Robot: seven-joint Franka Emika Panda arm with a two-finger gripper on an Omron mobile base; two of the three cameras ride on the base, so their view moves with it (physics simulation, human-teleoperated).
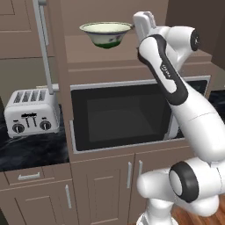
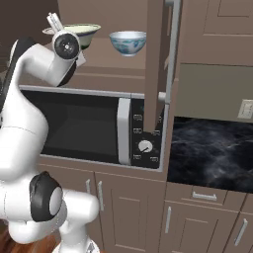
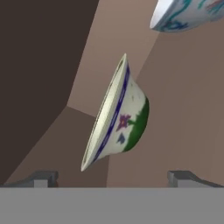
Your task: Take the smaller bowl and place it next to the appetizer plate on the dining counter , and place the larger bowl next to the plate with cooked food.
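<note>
Taking the microwave point(image 1: 121, 114) as landmark: a toaster point(image 1: 31, 113) stands on the black desk point(image 1: 30, 151) to its left. On the open shelf above the microwave sits the larger bowl point(image 1: 106, 33), upright, and right of it the smaller bowl point(image 2: 127, 42). The claw point(image 3: 113, 177), jaws wide apart and empty, faces the larger bowl without touching it.

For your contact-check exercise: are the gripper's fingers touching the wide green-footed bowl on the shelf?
Apart. In the hand view the fingertips stand wide open below the larger bowl, with bare shelf visible between them and its rim.
</note>
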